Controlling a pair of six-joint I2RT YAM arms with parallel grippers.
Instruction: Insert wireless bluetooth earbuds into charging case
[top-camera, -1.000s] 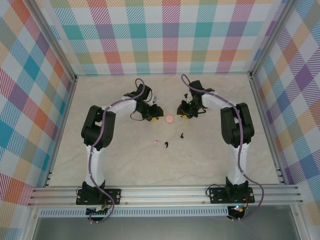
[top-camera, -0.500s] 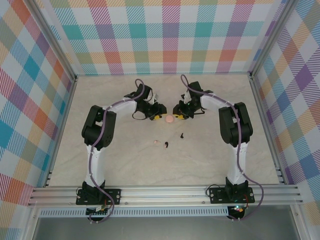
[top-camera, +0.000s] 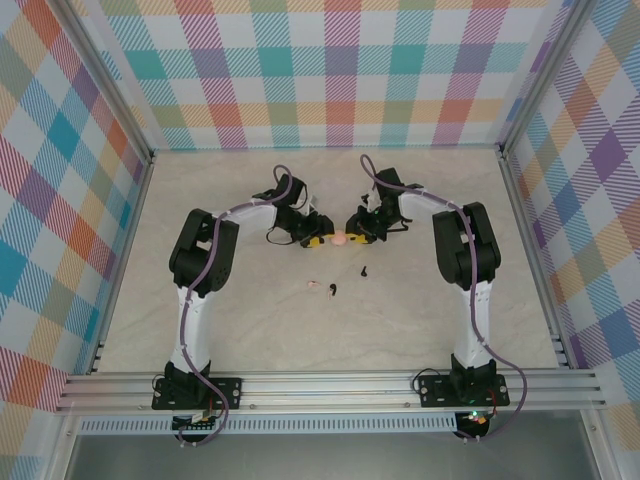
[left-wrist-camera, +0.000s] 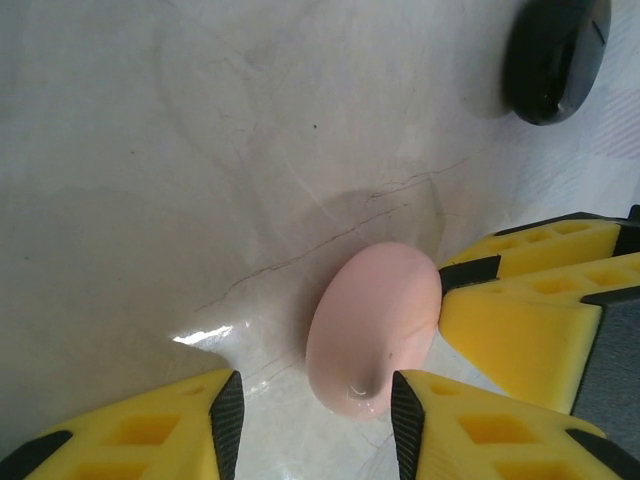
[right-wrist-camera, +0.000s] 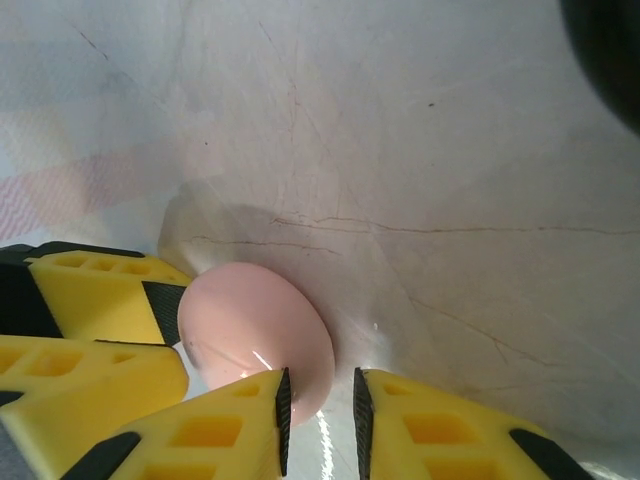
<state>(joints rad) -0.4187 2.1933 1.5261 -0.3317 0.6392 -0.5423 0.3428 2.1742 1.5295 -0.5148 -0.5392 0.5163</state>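
- Top external: the left tool (top-camera: 319, 238) and the right tool (top-camera: 356, 234) now meet at the pink charging case (top-camera: 339, 238), one on each side of it. The case lies in the far half of the tabletop (top-camera: 240, 330), roughly midway between the left and right edges. A second ago both tools stood off with bare tabletop between them and the case. They have since closed that gap.
- Same view: the whitish earbud (top-camera: 313, 285) and a black earbud (top-camera: 332, 291) lie just beside each other, on the near-edge side of the case. A second black earbud (top-camera: 365, 269) lies apart to their right. None of the three has shifted.
- Left wrist: the left tool (left-wrist-camera: 316, 390) stands moderately wide, its jaws astride the near end of the case (left-wrist-camera: 375, 320). One pad looks to touch the shell and the other is clear of it, so nothing is clamped. The right tool's yellow fingers (left-wrist-camera: 520, 320) butt against the case's other flank. A black disc (left-wrist-camera: 555, 55) lies beyond, well apart.
- Right wrist: the right tool (right-wrist-camera: 320, 390) is narrow, with a slim gap and nothing in it. The case (right-wrist-camera: 255, 335) sits against one fingertip rather than between the two.
- Reading: the case looks closed, and closing in from both sides suggests the tools are bracing it so it can be opened. With all the earbuds untouched, insertion has not begun.
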